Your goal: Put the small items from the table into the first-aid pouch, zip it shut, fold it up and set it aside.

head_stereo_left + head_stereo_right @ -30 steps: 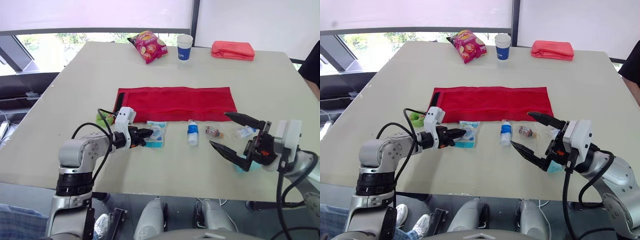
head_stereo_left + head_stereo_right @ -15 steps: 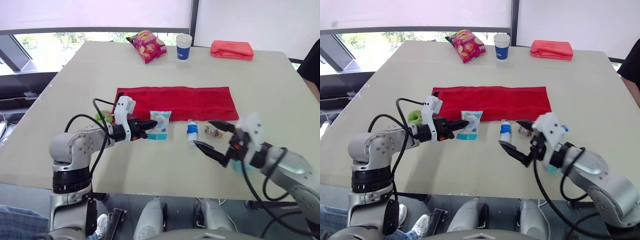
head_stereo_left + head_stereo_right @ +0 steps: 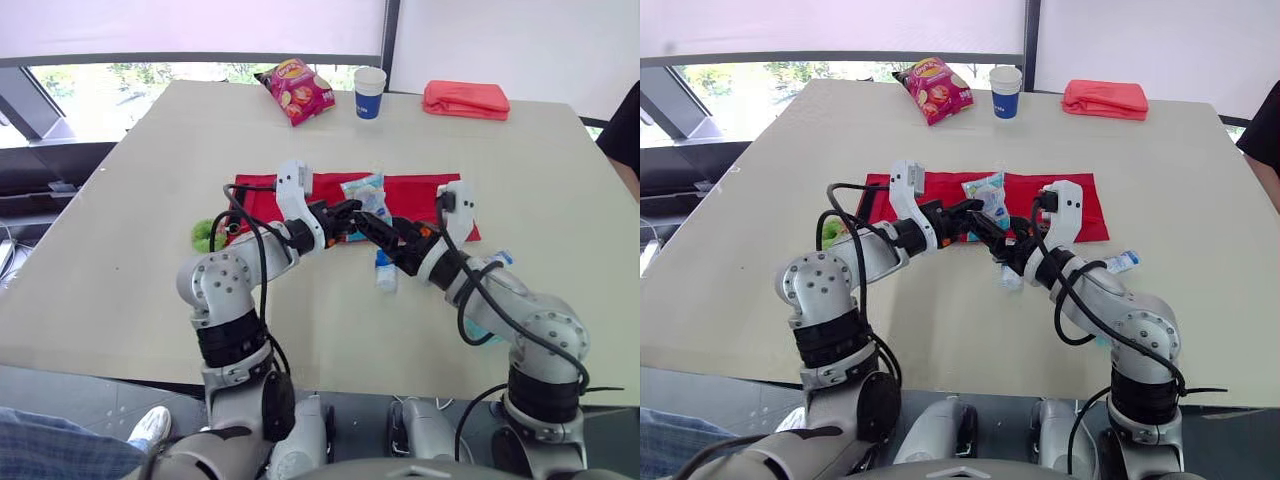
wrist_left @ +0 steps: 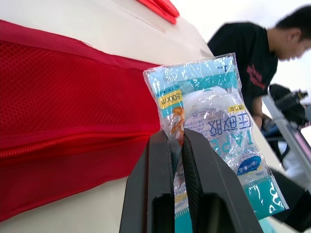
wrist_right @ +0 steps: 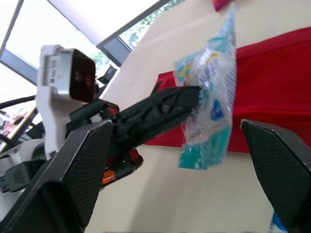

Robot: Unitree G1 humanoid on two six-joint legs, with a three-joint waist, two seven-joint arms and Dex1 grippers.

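The sealed packet (image 4: 214, 121) is pinched by one side edge between the closed fingers of the left gripper (image 4: 171, 138) and is held in the air above the near edge of the red first-aid pouch (image 3: 420, 192), which is spread flat and unfolded. The right gripper (image 3: 380, 230) is spread wide with nothing in it, just on the near side of the pouch and close to the packet.

Several slips can be foreseen. Only a thin, crinkled edge is gripped, so the packet could be twisted out or dropped short of the pouch. The two grippers are crowded together, and a knock between them is to be feared if either is moved carelessly. No opening in the pouch can be made out, so the packet may be laid on the fabric rather than slipped inside. The small bottle (image 3: 385, 270), just nearer than the pouch, could be swept aside by the right arm.

A pale matte table (image 3: 130, 200) is used, with large windows beyond the pouch. A crisp bag (image 3: 297, 92), a paper cup (image 3: 369, 93) and a folded coral cloth (image 3: 466, 100) are set well beyond it, and a person (image 3: 625, 130) in black is seen off to its right.
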